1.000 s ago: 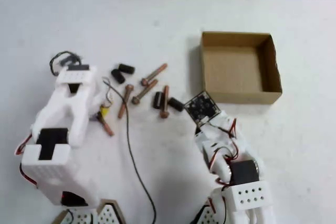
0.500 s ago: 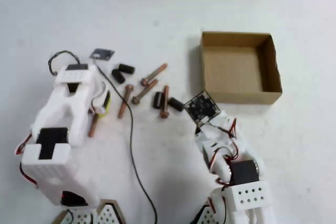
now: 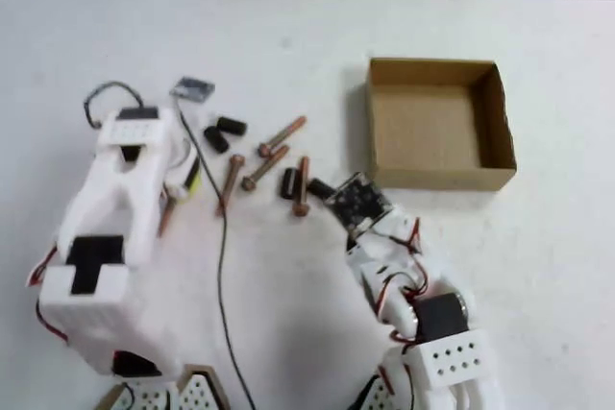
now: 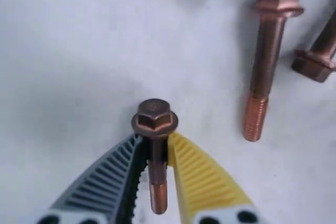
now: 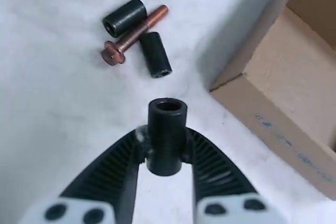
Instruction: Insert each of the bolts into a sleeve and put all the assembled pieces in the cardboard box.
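From above, the left arm has kept hold of a bolt over the last second and drawn it in against its own body, so that now just a bit of the copper shank pokes out beside the wrist. The right arm has swung its wrist a little away from the cardboard box, toward the loose bolts and sleeves scattered between the two arms. The left wrist view has the left jaws closed on the bolt's shank just under its hexagonal head, which faces the camera, clear of the counter; another bolt lies beyond it. In the right wrist view, the right jaws are clamped around a black sleeve, open bore up, with the box near on one side and two spare sleeves farther off. To my eye both halves of a pair are now in hand, and bringing them together comes next; the box is empty.
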### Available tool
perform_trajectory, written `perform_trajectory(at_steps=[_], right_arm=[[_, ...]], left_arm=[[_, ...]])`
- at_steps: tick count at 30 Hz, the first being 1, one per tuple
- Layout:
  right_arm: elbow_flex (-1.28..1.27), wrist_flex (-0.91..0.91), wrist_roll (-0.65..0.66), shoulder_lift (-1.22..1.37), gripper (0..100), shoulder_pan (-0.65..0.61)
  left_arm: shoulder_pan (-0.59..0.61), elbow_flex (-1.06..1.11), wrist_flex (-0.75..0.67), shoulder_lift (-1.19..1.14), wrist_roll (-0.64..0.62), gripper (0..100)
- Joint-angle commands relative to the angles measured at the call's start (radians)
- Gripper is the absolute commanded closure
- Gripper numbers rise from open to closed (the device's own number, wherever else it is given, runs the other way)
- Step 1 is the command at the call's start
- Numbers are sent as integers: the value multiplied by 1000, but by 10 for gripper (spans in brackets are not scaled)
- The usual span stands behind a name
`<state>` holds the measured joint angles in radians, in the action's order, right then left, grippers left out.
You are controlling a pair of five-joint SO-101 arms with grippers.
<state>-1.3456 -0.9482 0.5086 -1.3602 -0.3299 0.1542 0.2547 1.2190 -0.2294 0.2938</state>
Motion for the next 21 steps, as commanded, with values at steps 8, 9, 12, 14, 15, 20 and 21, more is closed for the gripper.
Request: perform_trajectory(at_steps=[8, 9, 12, 14, 15, 20, 21], right_arm=[[9, 162, -6, -10, 982, -177], [9, 179, -8, -10, 982, -191], [9, 222, -8, -10, 982, -242], [9, 249, -23, -10, 982, -278], [9, 271, -51, -10, 982, -294], [9, 395, -187, -10, 982, -317], [9, 418, -207, -10, 982, -315]], left_arm=[[-10, -130, 161, 409, 14, 962], [-10, -121, 158, 446, 14, 962], [-30, -86, 157, 545, 14, 962], [-56, -51, 157, 607, 14, 962], [-65, -32, 155, 639, 14, 962], [-104, 21, 115, 776, 5, 962], [-110, 28, 103, 800, 3, 962]])
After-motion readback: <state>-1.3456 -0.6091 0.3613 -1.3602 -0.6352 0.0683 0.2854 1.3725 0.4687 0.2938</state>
